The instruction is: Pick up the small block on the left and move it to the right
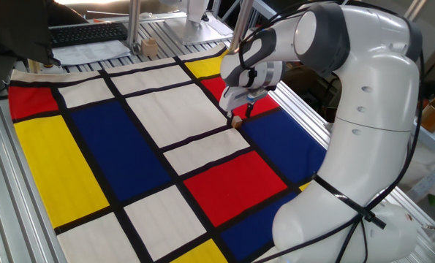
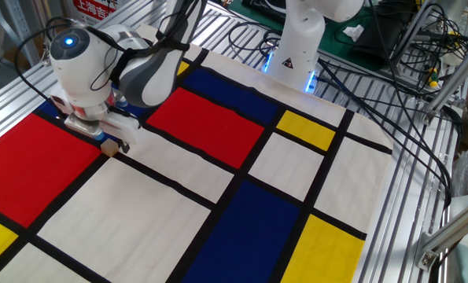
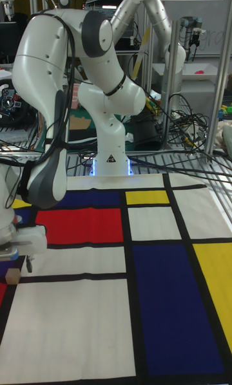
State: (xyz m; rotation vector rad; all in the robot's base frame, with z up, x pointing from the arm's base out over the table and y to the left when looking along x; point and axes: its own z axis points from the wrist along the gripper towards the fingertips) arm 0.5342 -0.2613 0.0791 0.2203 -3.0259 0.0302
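Tan wood, a tiny cube: the small block (image 1: 236, 122) sits right at the tips of the robot's hand (image 1: 237, 113), low over a counter (image 1: 93, 153) covered by a cloth of red, blue, yellow and white rectangles divided by black lines. In one fixed view the block lies on a black line where a white panel meets a red and a blue one, with the dark fingertips (image 1: 249, 109) pointing straight down beside and above it. In the other fixed view the same block (image 2: 108, 146) shows just under the hand (image 2: 112, 143), at the edge of a big red panel, and the tall fixed view places the block (image 3: 13, 274) at the far left margin beneath the hand (image 3: 18, 266). The fingers are wide open close to the cube, not pressing on it, so the grip is not made. The block rests on the cloth. The wrist points straight down, likely so the narrow fingertips can meet such a small piece squarely from above. Judging by the task, the carry to the right has not begun; the wide cloth to that side lies open.
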